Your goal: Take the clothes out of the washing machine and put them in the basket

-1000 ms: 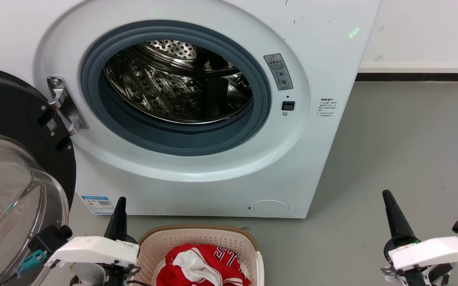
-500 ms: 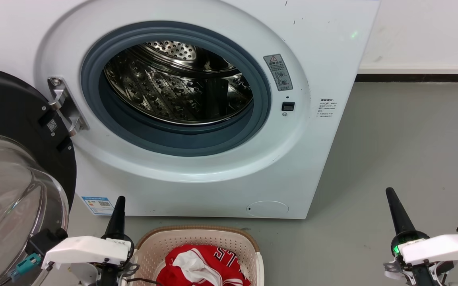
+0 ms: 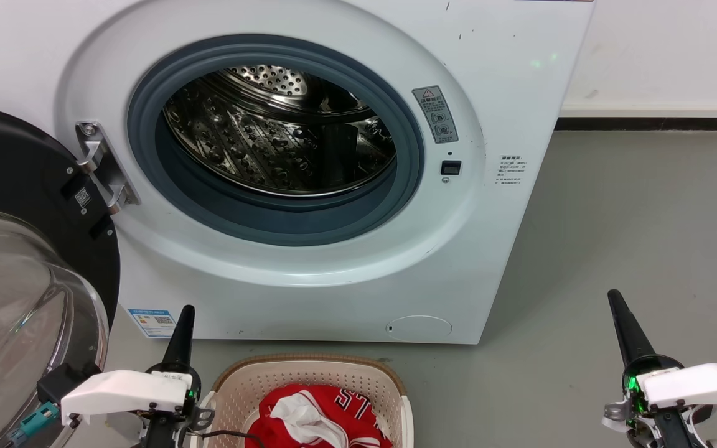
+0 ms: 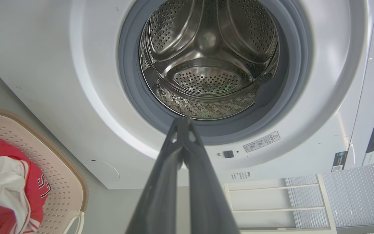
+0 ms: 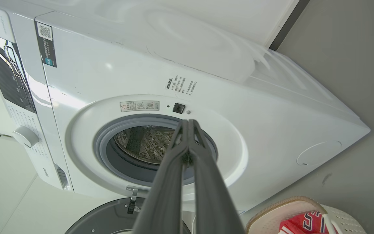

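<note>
The white washing machine (image 3: pixel 508 81) stands open before me, its steel drum (image 3: pixel 277 134) bare inside the grey seal. Red clothes (image 3: pixel 327 414) with white lining and lettering lie in the cream basket (image 3: pixel 309 372) on the floor below the machine. My left gripper (image 3: pixel 186 311) is shut and holds nothing, just left of the basket. My right gripper (image 3: pixel 613 295) is shut too, out above the floor at the lower right. The left wrist view looks past the left gripper (image 4: pixel 183 120) into the drum (image 4: pixel 206 58), with the clothes (image 4: pixel 8 182) in the basket (image 4: pixel 67 182) at its lower left.
The black-rimmed glass door (image 3: pixel 16 261) hangs open at the left, close to my left arm. Grey floor (image 3: pixel 645 236) stretches right of the machine to a white wall with a dark skirting (image 3: pixel 651 121). A white shelf unit (image 4: pixel 271 204) shows in the left wrist view.
Both grippers have hardly moved, staying shut. The clothes and basket have not moved.
</note>
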